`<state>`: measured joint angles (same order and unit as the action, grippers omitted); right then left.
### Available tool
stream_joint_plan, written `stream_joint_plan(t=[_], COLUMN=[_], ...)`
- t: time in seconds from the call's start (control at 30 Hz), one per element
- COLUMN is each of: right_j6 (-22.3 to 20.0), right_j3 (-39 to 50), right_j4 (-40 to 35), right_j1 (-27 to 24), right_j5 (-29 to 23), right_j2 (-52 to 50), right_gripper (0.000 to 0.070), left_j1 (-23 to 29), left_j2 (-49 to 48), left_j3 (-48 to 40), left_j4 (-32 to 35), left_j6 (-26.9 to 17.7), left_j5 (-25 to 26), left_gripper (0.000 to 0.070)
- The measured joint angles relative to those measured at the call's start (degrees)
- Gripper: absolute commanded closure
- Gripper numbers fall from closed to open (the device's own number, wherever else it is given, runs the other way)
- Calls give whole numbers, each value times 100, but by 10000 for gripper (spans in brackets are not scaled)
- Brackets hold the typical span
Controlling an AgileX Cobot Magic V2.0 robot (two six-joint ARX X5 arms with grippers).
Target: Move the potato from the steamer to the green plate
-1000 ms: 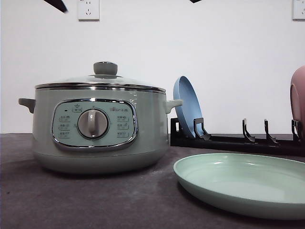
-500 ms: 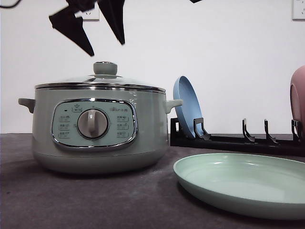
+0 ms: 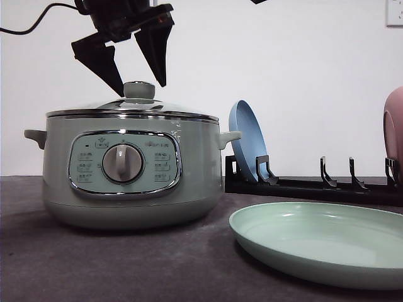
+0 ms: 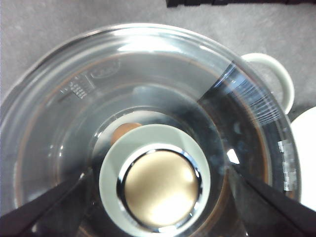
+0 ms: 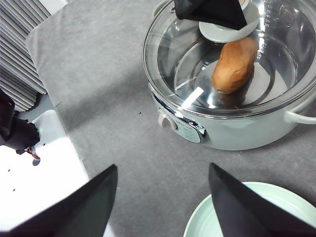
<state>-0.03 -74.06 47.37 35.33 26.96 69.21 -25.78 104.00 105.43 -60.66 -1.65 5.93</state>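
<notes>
I see the brown-orange potato [image 5: 235,65] lying inside the steamer [image 3: 129,173] under its glass lid [image 5: 232,59], my left gripper [image 3: 133,75] spread wide, empty, straddling the lid knob [image 3: 139,90], green plate [image 3: 324,242] at the steamer's 4 o'clock, right gripper [image 5: 163,207] open, empty

A plain white wall [image 3: 302,75] is seen behind the scene, evenly lit. A white wall socket [image 3: 395,12] is mounted at its upper right, cut by the frame edge. The table [image 3: 126,264] is covered by a dark grey, felt-like cloth. A black dish rack [image 3: 315,186] is placed at the back right, against the wall. In the right wrist view, a white ledge [image 5: 44,163] and grey ribbed slats [image 5: 22,54] are seen beyond the cloth's edge.
</notes>
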Motion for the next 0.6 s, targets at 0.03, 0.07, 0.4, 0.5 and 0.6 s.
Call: stream_joint_plan(t=[0.03, 0.07, 0.4, 0.5, 0.6], right_j6=[0, 0, -12, -17, -20], right_j3=[0, 0, 0, 0, 0], right_j4=[0, 0, 0, 0, 0], right_j1=[0, 0, 0, 0, 0], right_j5=[0, 0, -25, -133, -221], right_j2=[0, 0, 0, 0, 0], right_gripper=[335, 335, 335, 335, 335], left_j1=[0, 0, -2, 0, -12], left_j2=[27, 45, 122, 128, 128], left_j3=[0, 0, 7, 8, 27], left_j4=[0, -2, -2, -1, -64], left_j6=[0, 0, -9, -32, -39], left_j5=[0, 0, -12, -67, -45], left_gripper=[151, 151, 291, 326, 359])
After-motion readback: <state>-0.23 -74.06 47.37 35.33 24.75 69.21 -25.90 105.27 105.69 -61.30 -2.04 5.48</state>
